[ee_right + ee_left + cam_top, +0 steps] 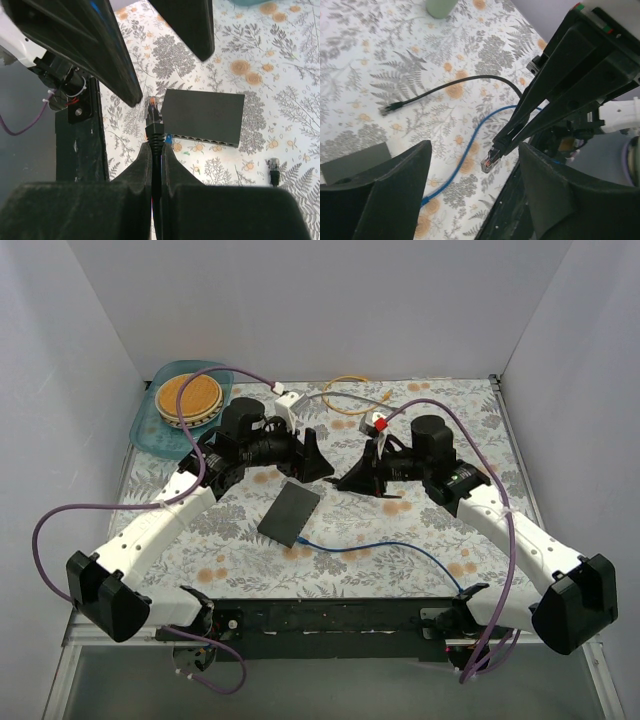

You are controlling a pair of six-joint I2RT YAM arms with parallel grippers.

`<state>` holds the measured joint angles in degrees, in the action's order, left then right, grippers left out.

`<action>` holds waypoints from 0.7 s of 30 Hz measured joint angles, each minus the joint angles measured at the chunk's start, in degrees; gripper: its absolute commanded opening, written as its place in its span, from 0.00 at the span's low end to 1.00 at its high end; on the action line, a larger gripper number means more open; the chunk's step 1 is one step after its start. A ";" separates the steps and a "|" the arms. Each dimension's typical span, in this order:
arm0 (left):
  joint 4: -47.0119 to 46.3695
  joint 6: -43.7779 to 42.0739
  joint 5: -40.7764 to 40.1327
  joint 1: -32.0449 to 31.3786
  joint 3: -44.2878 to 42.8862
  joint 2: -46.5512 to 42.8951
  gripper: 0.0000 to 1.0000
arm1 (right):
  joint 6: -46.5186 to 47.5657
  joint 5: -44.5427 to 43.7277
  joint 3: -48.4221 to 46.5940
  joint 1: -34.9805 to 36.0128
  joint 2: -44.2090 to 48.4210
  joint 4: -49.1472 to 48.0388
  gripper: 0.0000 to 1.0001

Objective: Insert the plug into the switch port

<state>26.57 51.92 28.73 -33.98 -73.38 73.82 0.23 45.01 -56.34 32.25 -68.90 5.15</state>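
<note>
From above, your teal tray (148, 430) sits at the far-left corner of the table (440, 440) and holds a round woven mat (190, 395). The switch (290, 512) lies flat mid-table, well apart from every edge, with a blue cable (380, 548) trailing off to the right.

Left wrist view: your left gripper (472, 155) stands spread with nothing between its fingers.

Right wrist view: your right gripper (156, 148) is pressed together on a black cable (156, 170). The plug (152, 111) points up near the switch's corner, in no socket.
</note>
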 measured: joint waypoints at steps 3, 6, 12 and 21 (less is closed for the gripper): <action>-2.01 1.53 4.13 1.31 2.91 0.00 0.58 | -1.66 1.68 0.00 -0.17 -0.46 -2.75 0.01; -4.13 3.21 8.55 2.47 4.68 0.04 0.50 | -3.04 2.99 0.00 -0.66 -0.55 -4.83 0.01; -9.60 6.12 16.57 3.50 6.16 0.61 0.42 | -4.81 4.39 0.57 -1.40 -0.57 -8.09 0.01; -13.31 9.16 21.05 3.89 7.17 2.56 0.12 | -6.01 4.94 1.84 -1.44 -0.57 -8.81 0.01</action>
<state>13.26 61.08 49.78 -30.09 -66.22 76.38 -5.78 49.95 -54.50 30.81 -69.47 -3.66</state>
